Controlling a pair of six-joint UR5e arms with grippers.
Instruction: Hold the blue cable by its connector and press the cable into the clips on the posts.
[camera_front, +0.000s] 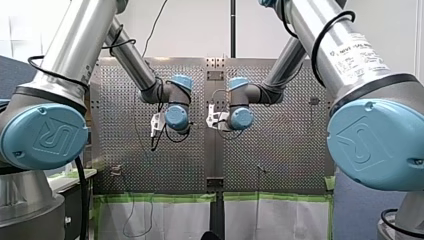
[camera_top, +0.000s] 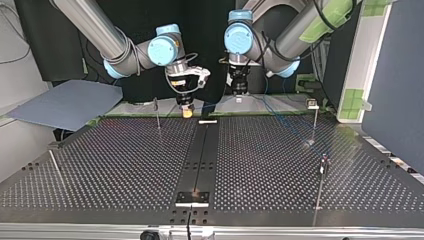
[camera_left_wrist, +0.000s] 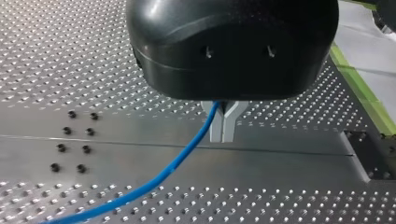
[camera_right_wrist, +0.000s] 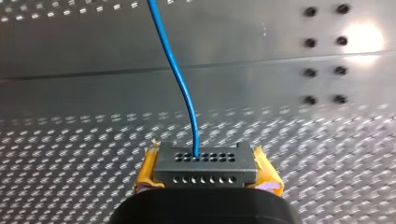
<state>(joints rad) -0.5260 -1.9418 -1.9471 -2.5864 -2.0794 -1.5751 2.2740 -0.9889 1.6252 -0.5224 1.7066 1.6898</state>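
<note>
Perforated table (camera_left_wrist: 70, 56) of grey metal. Left gripper (camera_left_wrist: 223, 139) — metal fingers (camera_left_wrist: 218, 133) pinched narrow on the blue cable (camera_left_wrist: 187, 154), which trails away over the table. Right gripper (camera_right_wrist: 204, 158) — yellow-padded fingers (camera_right_wrist: 144, 175) clamped on the dark connector (camera_right_wrist: 205, 171), cable leaving its top face.

Embossed on the big blue joint cap (camera_front: 44, 136) of my left arm, at the front view's near left: a stylised "UR" mark in a rounded square. Same mark on the blue cap (camera_front: 375, 145) of my right arm, near right. Further up that arm's silver tube (camera_front: 320, 30), a white label (camera_front: 361, 52) in black print, seemingly "UNIVERSAL ROBOTS"; smaller lines beneath too small to read.
</note>
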